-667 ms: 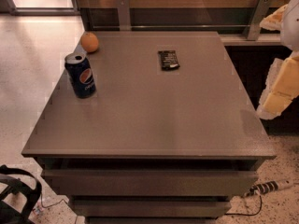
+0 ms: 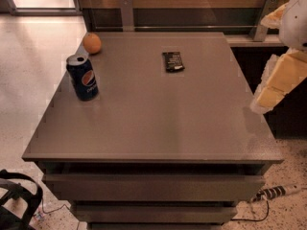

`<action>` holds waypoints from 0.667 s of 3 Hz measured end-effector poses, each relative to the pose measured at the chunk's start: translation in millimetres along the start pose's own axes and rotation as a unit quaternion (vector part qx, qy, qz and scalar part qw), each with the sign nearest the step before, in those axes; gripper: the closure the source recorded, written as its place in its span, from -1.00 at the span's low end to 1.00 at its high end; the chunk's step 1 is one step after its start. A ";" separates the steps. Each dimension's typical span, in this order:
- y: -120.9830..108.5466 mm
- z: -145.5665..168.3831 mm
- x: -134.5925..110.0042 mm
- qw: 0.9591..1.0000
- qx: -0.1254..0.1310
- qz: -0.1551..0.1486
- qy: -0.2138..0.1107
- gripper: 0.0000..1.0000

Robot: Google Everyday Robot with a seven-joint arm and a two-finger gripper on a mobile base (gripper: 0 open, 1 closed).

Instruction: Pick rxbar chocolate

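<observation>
The rxbar chocolate (image 2: 173,61) is a small flat black bar with faint white print. It lies on the grey table top (image 2: 158,114), at the back and a little right of the middle. My gripper (image 2: 268,97) shows as a cream and white shape at the right edge of the view. It hangs beside the table's right side, well to the right of the bar and nearer the front, touching nothing.
A blue soda can (image 2: 83,77) stands upright near the table's left edge. An orange fruit (image 2: 92,43) sits at the back left corner. Drawers (image 2: 153,188) front the table. A cable (image 2: 276,193) lies on the floor at the right, and a black object (image 2: 17,207) at the lower left.
My arm at the right edge has edged slightly left toward the table. The bar, can and orange have not moved.
</observation>
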State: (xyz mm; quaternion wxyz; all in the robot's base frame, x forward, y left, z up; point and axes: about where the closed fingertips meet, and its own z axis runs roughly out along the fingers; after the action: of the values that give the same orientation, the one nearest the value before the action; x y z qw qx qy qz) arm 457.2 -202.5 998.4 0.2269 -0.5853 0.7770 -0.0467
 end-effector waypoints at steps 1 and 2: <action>-14.2 25.1 -9.0 0.997 0.017 0.051 -0.058 -1.00; -27.9 56.6 -16.6 0.987 0.034 0.101 -0.117 -1.00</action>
State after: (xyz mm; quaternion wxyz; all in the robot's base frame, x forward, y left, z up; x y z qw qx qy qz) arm 508.6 -184.8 962.2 0.3391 -0.4969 0.7986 0.0188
